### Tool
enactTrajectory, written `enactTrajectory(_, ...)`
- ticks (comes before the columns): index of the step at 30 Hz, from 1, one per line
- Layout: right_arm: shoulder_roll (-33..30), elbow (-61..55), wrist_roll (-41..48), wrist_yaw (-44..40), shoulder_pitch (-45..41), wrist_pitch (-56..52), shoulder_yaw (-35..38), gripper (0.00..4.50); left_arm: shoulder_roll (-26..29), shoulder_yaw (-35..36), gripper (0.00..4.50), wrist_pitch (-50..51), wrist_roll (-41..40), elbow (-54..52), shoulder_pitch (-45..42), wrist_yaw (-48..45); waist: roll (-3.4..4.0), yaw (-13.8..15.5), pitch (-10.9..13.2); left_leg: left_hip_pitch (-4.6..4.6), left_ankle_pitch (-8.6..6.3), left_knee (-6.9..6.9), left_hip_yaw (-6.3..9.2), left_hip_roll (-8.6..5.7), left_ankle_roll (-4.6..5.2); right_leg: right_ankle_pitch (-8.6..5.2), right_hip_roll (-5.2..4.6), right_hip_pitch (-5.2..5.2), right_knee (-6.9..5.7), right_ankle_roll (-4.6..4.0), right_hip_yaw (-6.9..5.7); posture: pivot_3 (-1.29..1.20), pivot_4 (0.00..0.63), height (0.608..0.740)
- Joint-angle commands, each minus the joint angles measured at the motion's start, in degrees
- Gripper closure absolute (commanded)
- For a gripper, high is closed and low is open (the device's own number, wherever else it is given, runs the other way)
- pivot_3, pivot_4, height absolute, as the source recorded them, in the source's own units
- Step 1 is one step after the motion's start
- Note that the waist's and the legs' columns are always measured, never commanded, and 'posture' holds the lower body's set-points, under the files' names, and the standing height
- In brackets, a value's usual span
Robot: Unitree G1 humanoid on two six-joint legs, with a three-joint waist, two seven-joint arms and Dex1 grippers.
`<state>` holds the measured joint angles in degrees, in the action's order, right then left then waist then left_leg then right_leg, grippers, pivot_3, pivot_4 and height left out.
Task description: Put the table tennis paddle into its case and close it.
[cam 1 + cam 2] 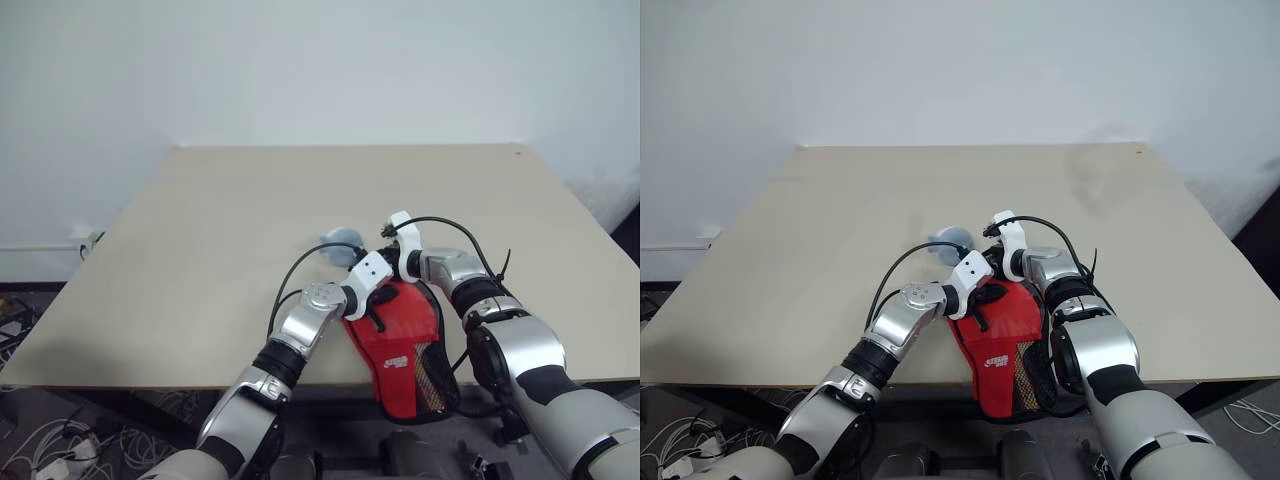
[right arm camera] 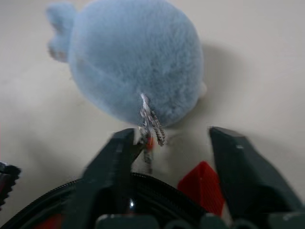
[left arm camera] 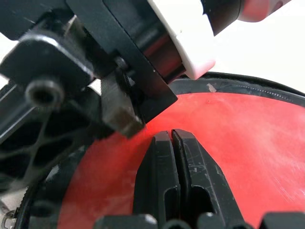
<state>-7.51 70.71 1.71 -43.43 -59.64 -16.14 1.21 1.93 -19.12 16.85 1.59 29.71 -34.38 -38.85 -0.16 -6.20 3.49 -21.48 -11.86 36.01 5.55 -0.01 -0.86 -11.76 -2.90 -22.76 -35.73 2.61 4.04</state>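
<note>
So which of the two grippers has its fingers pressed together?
The left gripper, fingers shut and resting on the red case; the right gripper shows a gap between its fingers.

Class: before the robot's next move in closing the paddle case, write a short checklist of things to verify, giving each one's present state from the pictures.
1. Case lies on the table: ok.
2. Left hand shut, pressing on the red surface: ok.
3. Right hand at the zip edge, fingers apart: ok.
4. Zip pull held: not ok, the right fingers are still open.
5. Blue plush toy clear of the right hand: not ok, right ahead.
6. Paddle fully inside: cannot tell.
</note>
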Motion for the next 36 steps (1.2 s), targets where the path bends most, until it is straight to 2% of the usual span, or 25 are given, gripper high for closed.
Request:
enactTrajectory(1,0.06,-1.01,1.08,0.06,-1.09,-0.23,1.25,3.3,0.56,-1.25,4.5,2.99,1.55,3.27,2.12,0.43,0.0,0.0,0.0,0.0,0.0,0.0,0.0,0.0,0.0,0.0,0.0,0.0,0.0,0.0,0.0,0.0,0.0,0.74)
enactTrajectory(5,0.06,-1.07,2.17,0.44,-1.15,-0.82,2.64,4.38,0.52,-1.29,4.5,2.96,1.54,3.49,2.03,0.34,0.01,0.01,-0.01,0.0,0.0,0.0,0.0,0.0,0.0,0.0,0.0,0.0,0.0,0.0,0.0,0.0,0.0,0.74)
enactTrajectory(6,0.06,-1.1,2.29,0.58,-1.16,-0.92,2.87,4.44,0.52,-1.3,4.5,2.96,1.54,3.51,2.01,0.33,0.01,0.0,-0.01,0.0,0.0,0.0,0.01,0.0,0.0,0.0,0.0,0.01,0.0,0.0,0.0,0.0,0.0,0.74)
enactTrajectory(18,-1.07,-0.71,2.58,7.8,-1.81,-0.69,5.01,4.44,0.34,-1.34,4.5,2.96,1.6,3.87,1.77,0.44,0.02,0.02,-0.01,0.0,0.0,0.0,0.01,-0.01,0.0,0.0,0.0,0.01,-0.01,0.0,0.0,0.0,0.0,0.74)
enactTrajectory(36,-6.21,-1.85,2.86,10.59,-1.32,-0.32,6.97,4.44,-0.13,-1.36,4.5,2.17,1.63,5.29,1.1,0.39,0.02,0.37,-0.01,-0.02,0.01,0.06,0.01,-0.05,0.01,0.0,-0.01,0.04,-0.01,0.0,0.03,0.0,0.0,0.74)
